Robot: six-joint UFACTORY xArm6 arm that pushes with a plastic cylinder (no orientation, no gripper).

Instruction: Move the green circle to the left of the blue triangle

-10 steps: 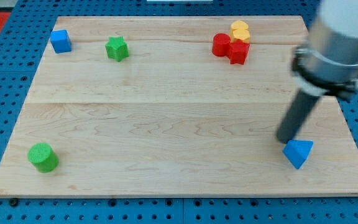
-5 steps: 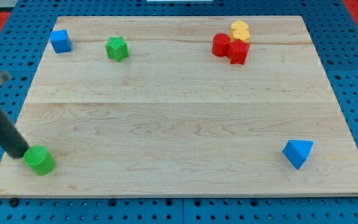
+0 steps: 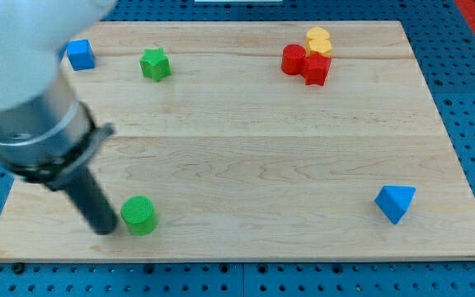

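The green circle (image 3: 139, 215) lies near the board's bottom edge, left of the middle. My tip (image 3: 105, 228) rests right against its left side. The blue triangle (image 3: 395, 202) lies far off at the view's bottom right, near the board's right edge. A wide stretch of board separates the two blocks.
A blue cube (image 3: 80, 54) and a green star (image 3: 154, 63) lie at the top left. A red circle (image 3: 293, 59), a red star (image 3: 316, 68) and a yellow block (image 3: 318, 40) cluster at the top right. The arm's body (image 3: 31, 91) covers the board's left part.
My tip swung from beside the blue triangle to the green circle's left side, then pushed the circle about 100 px to the right along the bottom edge.
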